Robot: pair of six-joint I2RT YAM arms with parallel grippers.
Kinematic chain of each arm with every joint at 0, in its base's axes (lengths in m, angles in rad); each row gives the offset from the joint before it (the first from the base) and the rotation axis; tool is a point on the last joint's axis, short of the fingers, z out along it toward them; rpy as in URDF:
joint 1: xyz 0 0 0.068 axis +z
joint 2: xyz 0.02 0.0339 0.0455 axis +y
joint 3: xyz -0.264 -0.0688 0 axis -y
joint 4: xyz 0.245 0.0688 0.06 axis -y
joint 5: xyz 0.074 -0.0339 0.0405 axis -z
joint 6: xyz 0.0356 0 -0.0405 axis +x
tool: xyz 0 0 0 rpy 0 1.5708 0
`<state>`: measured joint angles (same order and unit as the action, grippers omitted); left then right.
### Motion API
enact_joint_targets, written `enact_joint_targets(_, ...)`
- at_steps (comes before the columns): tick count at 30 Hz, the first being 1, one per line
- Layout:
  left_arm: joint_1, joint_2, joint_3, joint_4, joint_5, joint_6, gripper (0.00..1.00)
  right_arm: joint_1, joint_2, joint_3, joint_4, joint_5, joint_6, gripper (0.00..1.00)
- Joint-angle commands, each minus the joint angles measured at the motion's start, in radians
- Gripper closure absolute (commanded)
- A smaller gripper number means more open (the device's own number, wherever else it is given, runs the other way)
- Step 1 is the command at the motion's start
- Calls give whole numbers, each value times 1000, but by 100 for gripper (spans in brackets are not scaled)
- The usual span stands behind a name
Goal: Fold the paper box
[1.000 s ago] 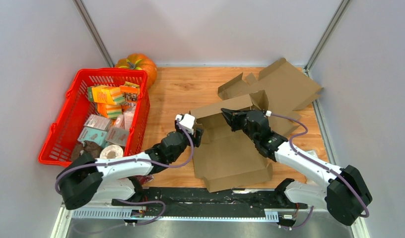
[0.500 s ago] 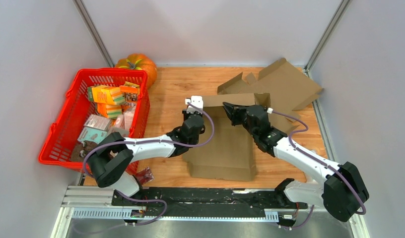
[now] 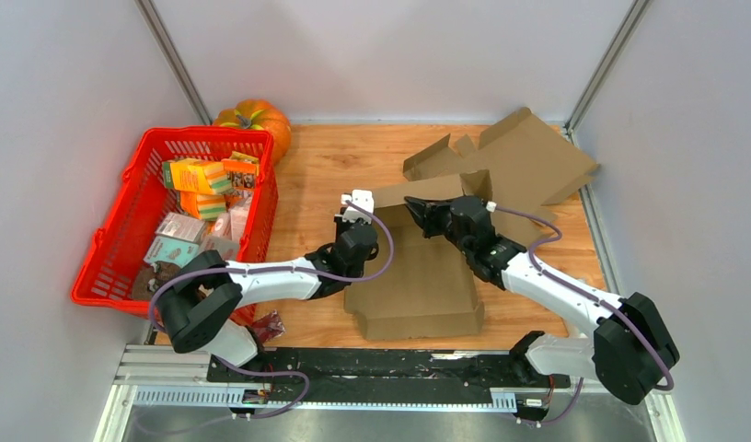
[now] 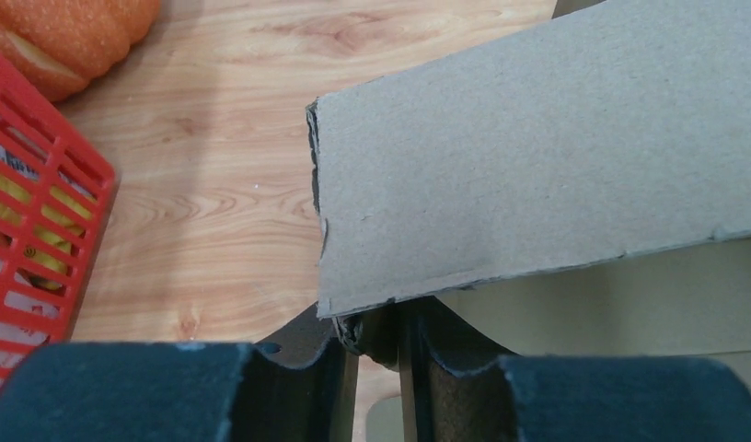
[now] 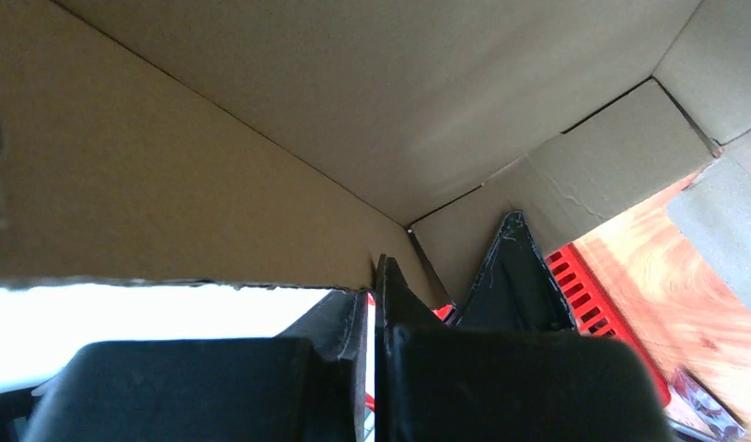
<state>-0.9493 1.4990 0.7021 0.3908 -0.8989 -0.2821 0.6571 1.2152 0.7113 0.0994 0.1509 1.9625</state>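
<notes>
The cardboard box (image 3: 418,276) lies on the wooden desk (image 3: 335,166) just to the right of the red basket (image 3: 206,133), its brown base flat and its rear flap lifted off the wood. The right pincer (image 3: 414,204) reaches in from the side away from the basket and is closed tight on the edge of that raised flap, with the inside walls of the box filling its wrist view. The left pincer (image 4: 379,327) sits at the flap's corner nearest the basket; its fingers (image 4: 340,368) stand narrowly apart right under the cardboard edge, and I cannot tell whether they pinch it. An orange pumpkin (image 3: 257,118) rests behind the basket. Flattened cardboard sheets (image 3: 528,161) lie farther right of the basket, beyond the box.
</notes>
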Motion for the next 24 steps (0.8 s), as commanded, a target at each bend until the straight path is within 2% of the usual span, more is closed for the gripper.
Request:
enact_joint_targets(1, 7, 26, 19, 98, -9, 112, 73, 3, -8, -9, -43, -51, 27, 100)
enact_joint_targets(2, 7, 39, 25, 115, -41, 125, 74, 3, -8, -12, -41, -56, 33, 100)
enact_joint_targets(3, 7, 55, 33, 123, -57, 130, 91, 3, -9, -13, -40, -60, 27, 100)
enact_joint_targets(4, 7, 61, 49, 115, -73, 135, 100, 1, -14, -12, -44, -60, 7, 100)
enact_joint_targets(5, 7, 58, 60, 88, -116, 120, 100, -5, -31, 2, -70, -57, -78, 99)
enact_joint_targets(6, 7, 49, 71, 51, -126, 110, 100, -13, -40, 25, -95, -68, -173, 80)
enact_joint_targets(7, 6, 41, 74, 13, -121, 116, 100, -30, -52, 55, -156, -82, -274, 68)
enact_joint_targets(8, 7, 29, 66, 2, -117, 123, 100, -36, -68, 92, -302, -88, -509, 58)
enact_joint_targets(9, 7, -2, 53, -7, -114, 124, 100, -36, -81, 161, -367, -83, -622, 39)
enact_joint_targets(11, 7, -34, 1, -10, -95, 135, 100, -31, -121, 209, -488, -97, -890, 28)
enact_joint_targets(12, 7, -71, -12, -36, -89, 133, 100, -31, -121, 268, -553, -135, -1127, 18)
enact_joint_targets(13, 7, -85, -30, -52, -75, 129, 100, -31, -121, 315, -651, -173, -1234, 15)
enact_joint_targets(14, 7, -97, -36, -67, -54, 121, 100, -31, -123, 348, -820, -206, -1319, 12)
enact_joint_targets(15, 7, -120, -41, -110, -52, 112, 100, -30, -132, 378, -899, -259, -1453, 11)
enact_joint_targets(17, 7, -135, -47, -142, -51, 90, 100, -14, -186, 445, -1068, -245, -1528, 11)
enact_joint_targets(18, 7, -149, -47, -173, -51, 81, 100, -14, -265, 461, -1086, -181, -1544, 9)
enact_joint_targets(20, 7, -163, -46, -196, -43, 69, 100, -42, -295, 519, -1110, -111, -1567, 0)
enact_joint_targets(22, 7, -177, -32, -240, -40, 55, 100, -111, -197, 612, -1139, -129, -1620, 1)
enact_joint_targets(24, 7, -181, -17, -259, -31, 43, 100, -109, -123, 666, -1158, -76, -1654, 2)
